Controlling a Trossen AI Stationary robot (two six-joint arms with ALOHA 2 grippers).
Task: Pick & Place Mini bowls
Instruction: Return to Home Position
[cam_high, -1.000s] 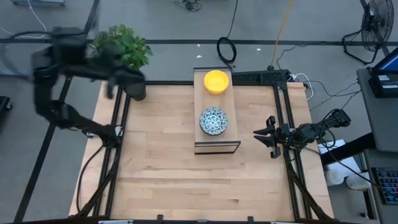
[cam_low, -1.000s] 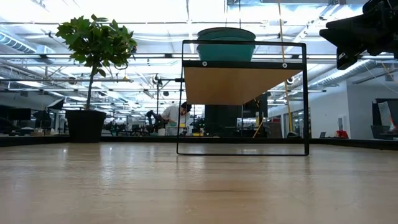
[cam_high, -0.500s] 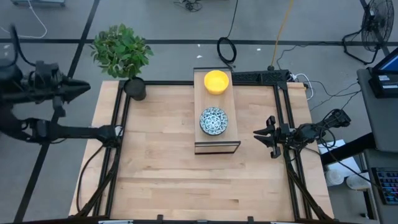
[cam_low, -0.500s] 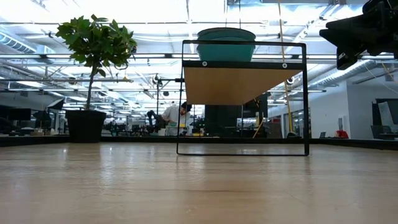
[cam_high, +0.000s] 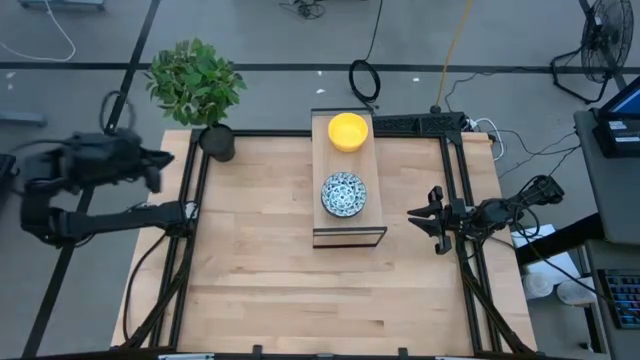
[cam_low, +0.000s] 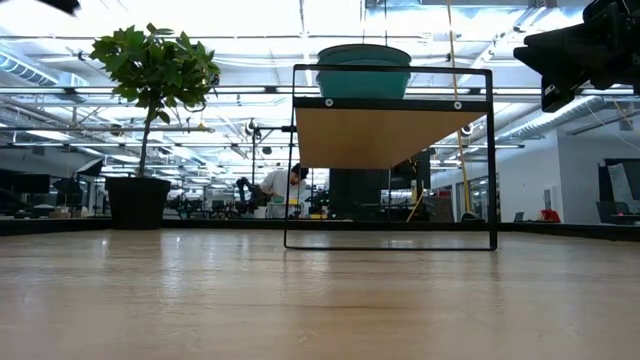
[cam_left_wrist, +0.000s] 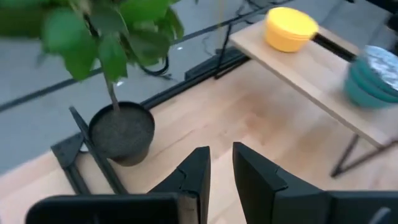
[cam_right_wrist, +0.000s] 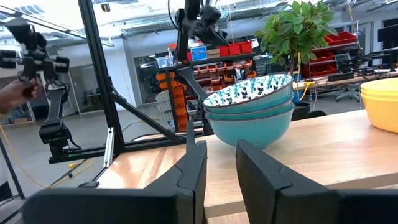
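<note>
A stack of bright yellow mini bowls (cam_high: 348, 131) rests on the far end of a raised wooden shelf (cam_high: 350, 238). A stack of three blue-patterned bowls (cam_high: 343, 193) with light-blue outsides (cam_right_wrist: 252, 106) rests on the shelf's near half. My left gripper (cam_high: 163, 160) is slightly open and hangs off the table's left edge, near the plant pot, pointing toward the shelf; its wrist view (cam_left_wrist: 221, 152) shows the yellow bowls (cam_left_wrist: 289, 28) far ahead. My right gripper (cam_high: 412, 215) is slightly open and waits level, right of the shelf, facing the blue bowls (cam_right_wrist: 219, 149).
A dark plant pot (cam_high: 217, 142) with a leafy plant stands at the table's far left corner. The shelf stands on thin black legs (cam_low: 390, 240) with open table beneath and in front of it. Black frame rails run along both table sides. A person (cam_low: 280, 190) works far behind.
My left arm has swung fast from above the plant pot out past the table's left edge. It has then come back toward the table, and it now hangs by the left edge nearer than the pot. The bowls and my right arm have stayed put.
</note>
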